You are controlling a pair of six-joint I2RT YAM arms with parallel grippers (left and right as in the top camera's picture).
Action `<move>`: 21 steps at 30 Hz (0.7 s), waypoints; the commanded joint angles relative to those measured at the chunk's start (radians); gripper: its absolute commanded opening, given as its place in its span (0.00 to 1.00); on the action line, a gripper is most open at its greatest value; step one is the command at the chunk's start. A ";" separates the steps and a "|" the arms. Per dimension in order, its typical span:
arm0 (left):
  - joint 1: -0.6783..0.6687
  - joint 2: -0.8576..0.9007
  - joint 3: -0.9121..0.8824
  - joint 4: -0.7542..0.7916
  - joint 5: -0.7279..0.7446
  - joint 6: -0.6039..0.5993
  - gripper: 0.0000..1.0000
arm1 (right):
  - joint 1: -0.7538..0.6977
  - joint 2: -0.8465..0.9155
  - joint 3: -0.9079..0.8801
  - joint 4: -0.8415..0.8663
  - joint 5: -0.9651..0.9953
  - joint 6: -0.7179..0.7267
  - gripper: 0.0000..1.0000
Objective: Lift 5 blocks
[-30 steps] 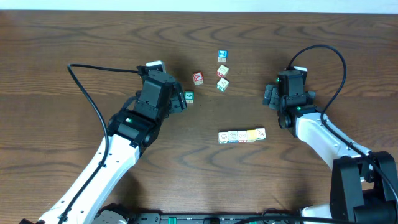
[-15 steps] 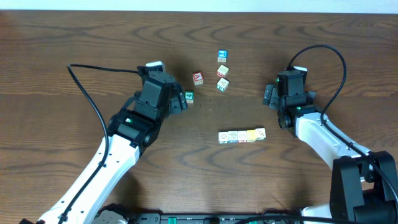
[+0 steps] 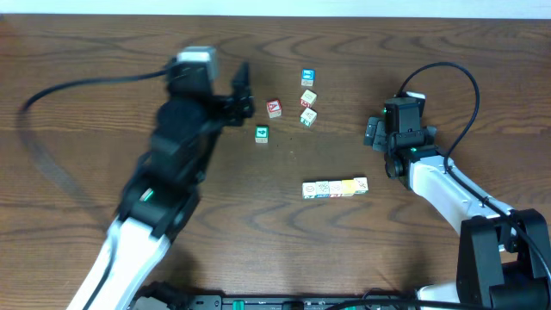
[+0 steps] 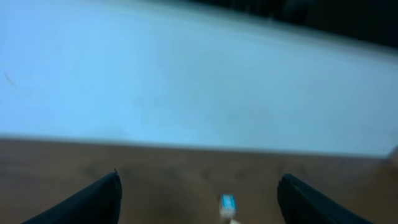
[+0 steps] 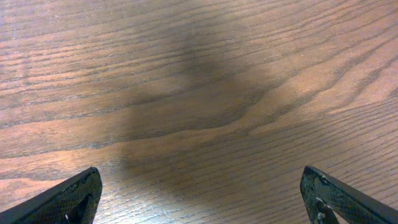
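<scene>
Counting stock on table [image 3: 482,52]: blocks [image 3: 335,188], qty 5, in one straight row, touching side by side, front-centre btwn the arms and nearer the right one; the yellow-faced block sits 2nd from the row's right end in the overhead pic, the rest are cream. No gripper touches the row. Loose cubes, well apart from the row, farther back: red cube [image 3: 274,108], green cube [image 3: 262,133], blue cube [image 3: 306,77], 2 cream cubes [image 3: 308,107] just below the blue. Left gripper [image 3: 244,95]: blurred overhead, beside the red cube; fingers [image 4: 99,202] spread wide, holding nothing; its wrist cam looks along the table to a pale wall [image 4: 186,81]. Right gripper [image 3: 372,132]: right of the cluster, fingers [image 5: 68,199] fully apart, only bare wood btwn them, empty.
</scene>
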 commanded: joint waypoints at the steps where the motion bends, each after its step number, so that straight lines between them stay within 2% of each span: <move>1: 0.063 -0.137 -0.085 -0.017 -0.001 0.083 0.80 | -0.009 0.009 0.002 0.001 0.013 0.003 0.99; 7: 0.189 -0.407 -0.302 0.011 0.094 0.083 0.80 | -0.009 0.009 0.002 0.001 0.013 0.003 0.99; 13: 0.252 -0.695 -0.582 0.113 0.097 0.058 0.80 | -0.009 0.009 0.002 0.001 0.013 0.003 0.99; 17: 0.304 -0.828 -0.731 0.212 0.097 0.002 0.81 | -0.009 0.009 0.002 0.001 0.013 0.003 0.99; 21: 0.327 -0.905 -0.826 0.248 0.089 0.000 0.81 | -0.009 0.009 0.002 0.001 0.013 0.003 0.99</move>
